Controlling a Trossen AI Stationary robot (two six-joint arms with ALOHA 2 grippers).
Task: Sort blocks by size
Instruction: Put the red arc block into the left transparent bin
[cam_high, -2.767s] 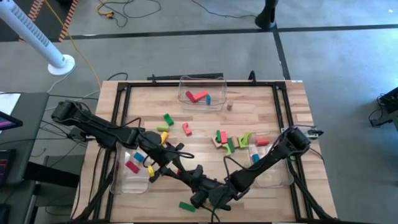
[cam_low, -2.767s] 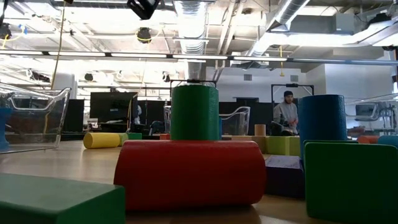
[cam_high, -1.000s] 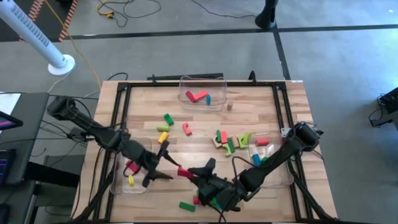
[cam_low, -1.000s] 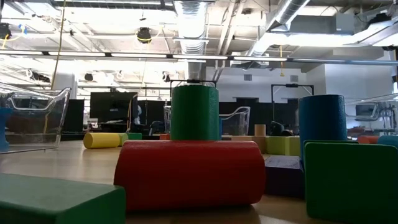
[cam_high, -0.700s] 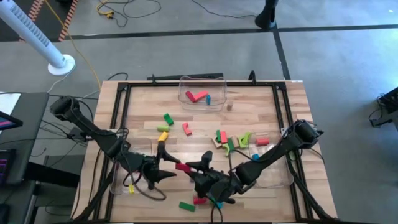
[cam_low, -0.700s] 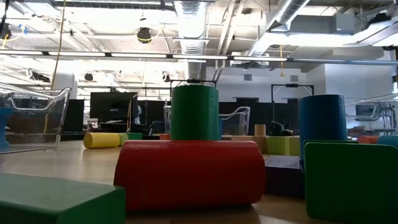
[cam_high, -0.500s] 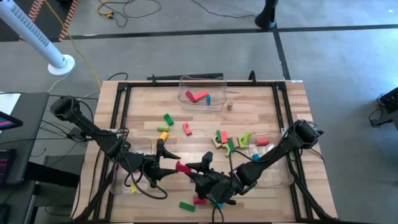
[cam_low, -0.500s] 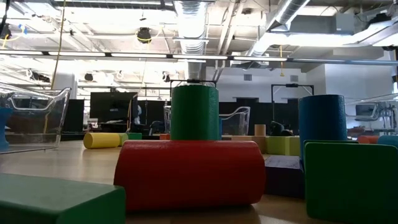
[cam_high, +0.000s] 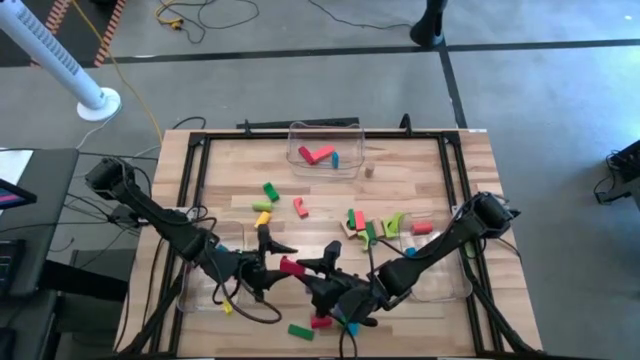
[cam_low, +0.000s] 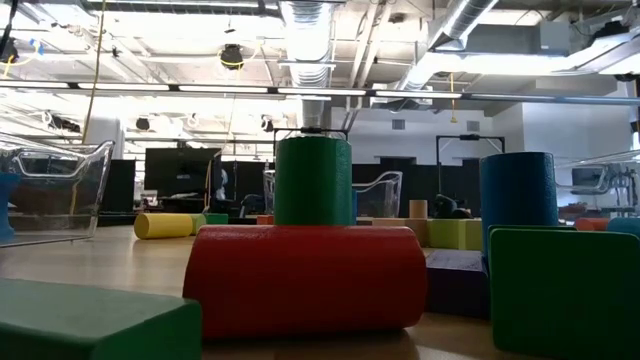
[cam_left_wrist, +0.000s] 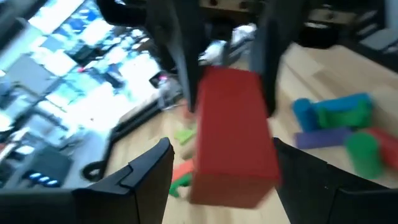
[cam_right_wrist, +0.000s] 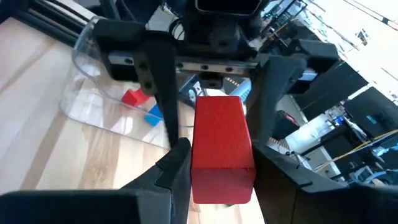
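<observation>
Beside our left tool (cam_high: 272, 262), a clear bin (cam_right_wrist: 102, 99) holds red and blue blocks; the red block (cam_right_wrist: 222, 147) sits gripped in our right tool (cam_high: 318, 275), between the left tool's spread fingers.

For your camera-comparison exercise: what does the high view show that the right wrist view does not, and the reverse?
Only the high view shows the whole table, the far bin and the scattered block cluster. The right wrist view shows more closely the right gripper with its jaws closed on the red block, and the left gripper's open jaws either side of it. Both show that red block between the two grippers, and the near-left bin.
</observation>
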